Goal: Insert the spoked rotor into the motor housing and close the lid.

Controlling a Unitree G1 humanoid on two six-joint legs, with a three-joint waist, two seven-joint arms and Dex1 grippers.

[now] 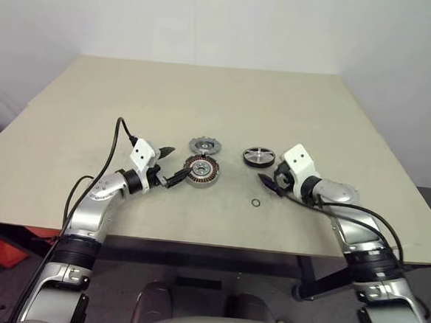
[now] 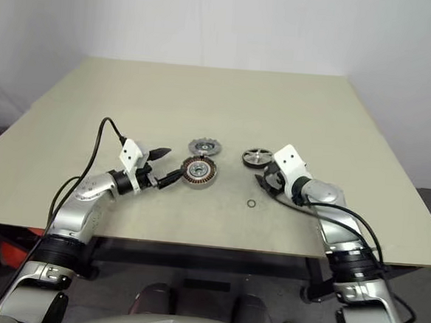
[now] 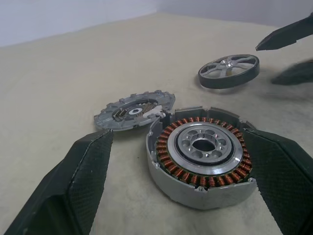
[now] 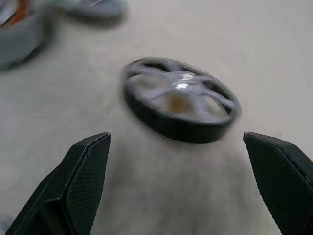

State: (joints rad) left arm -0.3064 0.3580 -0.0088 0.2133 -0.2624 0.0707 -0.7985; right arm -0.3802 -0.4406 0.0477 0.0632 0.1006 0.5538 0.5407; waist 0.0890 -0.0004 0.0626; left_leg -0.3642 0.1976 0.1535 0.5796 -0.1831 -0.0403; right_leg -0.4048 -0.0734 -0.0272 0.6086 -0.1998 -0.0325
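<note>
The motor housing (image 1: 202,171), a short metal cylinder with copper windings, stands on the table's middle. My left gripper (image 1: 172,166) is open just to its left. In the left wrist view the housing (image 3: 203,152) sits between and just ahead of the spread fingers (image 3: 83,181), ungripped. The lid (image 1: 205,145), a grey notched disc, lies flat right behind the housing. The spoked rotor (image 1: 257,156), with a black rim, lies to the right. My right gripper (image 1: 271,174) is open close in front of it, angled down. The rotor (image 4: 181,100) lies just beyond its fingertips.
A small thin ring (image 1: 255,203) lies on the tan table (image 1: 219,103) nearer the front edge, between the two arms. The table's front edge runs just below both forearms. Cables loop off each arm.
</note>
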